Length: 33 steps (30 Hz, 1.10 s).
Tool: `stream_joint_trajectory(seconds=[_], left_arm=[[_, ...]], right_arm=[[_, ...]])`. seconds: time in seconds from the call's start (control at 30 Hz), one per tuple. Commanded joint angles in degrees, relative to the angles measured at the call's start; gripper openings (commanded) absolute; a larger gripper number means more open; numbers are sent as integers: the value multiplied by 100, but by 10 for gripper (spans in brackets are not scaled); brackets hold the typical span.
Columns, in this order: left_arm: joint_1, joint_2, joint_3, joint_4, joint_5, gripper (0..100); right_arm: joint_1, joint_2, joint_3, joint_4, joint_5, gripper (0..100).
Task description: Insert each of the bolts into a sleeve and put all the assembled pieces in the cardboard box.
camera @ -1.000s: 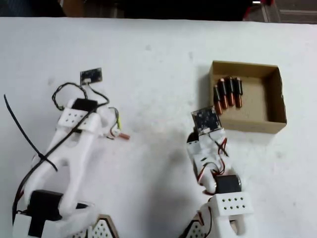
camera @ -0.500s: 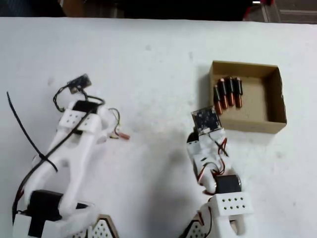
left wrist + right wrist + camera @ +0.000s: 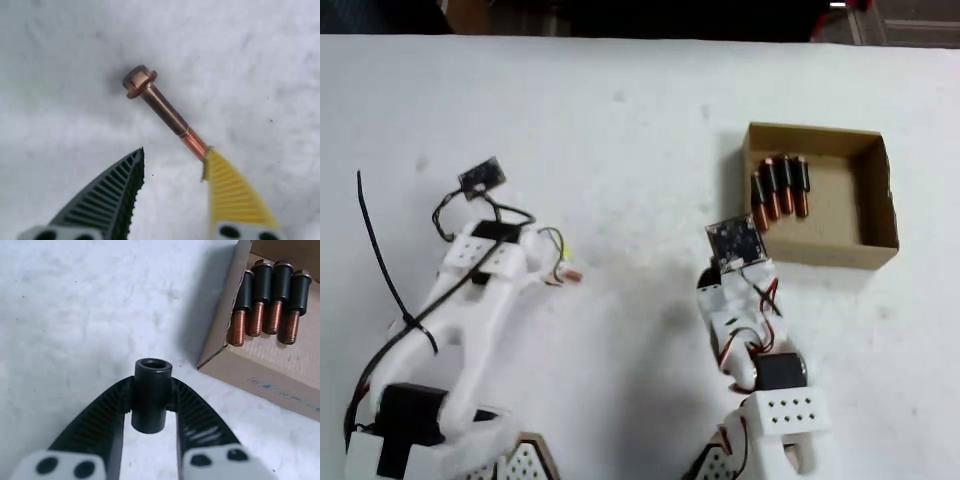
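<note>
A copper bolt (image 3: 162,110) lies flat on the white table, its threaded end touching the tip of the yellow finger (image 3: 230,195). My left gripper (image 3: 174,152) is open just short of it, the dark finger (image 3: 117,192) clear of the bolt. From above, the bolt (image 3: 571,274) shows beside the left gripper (image 3: 555,262). My right gripper (image 3: 151,385) is shut on a black sleeve (image 3: 151,397), held upright with its bore facing up, next to the cardboard box (image 3: 235,365). Inside the box (image 3: 873,190) lie several assembled pieces (image 3: 780,187) side by side.
The right arm (image 3: 750,320) stands just in front of the box's near left corner. Loose wires and a small circuit board (image 3: 480,177) hang off the left arm (image 3: 470,300). Bare white table lies between the arms and behind them.
The left arm's wrist has turned and drawn slightly toward the front, its circuit board swinging left and down. The bolt stays on the table. The right arm has not moved.
</note>
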Motion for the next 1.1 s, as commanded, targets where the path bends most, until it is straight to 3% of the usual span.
stream_joint_trajectory(seconds=[0.0, 0.23, 0.47, 0.67, 1.07], left_arm=[[-22, -215, -35, -123, 237, 369], [-620, -207, 9, -466, 536, 306], [-585, -207, 571, -1345, 563, 245], [-215, -215, 607, -1354, 563, 245], [-268, -127, 589, -1380, 809, 245]], right_arm=[[48, -101, -35, -163, 9, 16], [48, -101, -35, -163, 9, 16], [48, -101, -35, -163, 9, 16], [48, -101, -35, -163, 9, 16], [48, -101, -35, -163, 9, 16]])
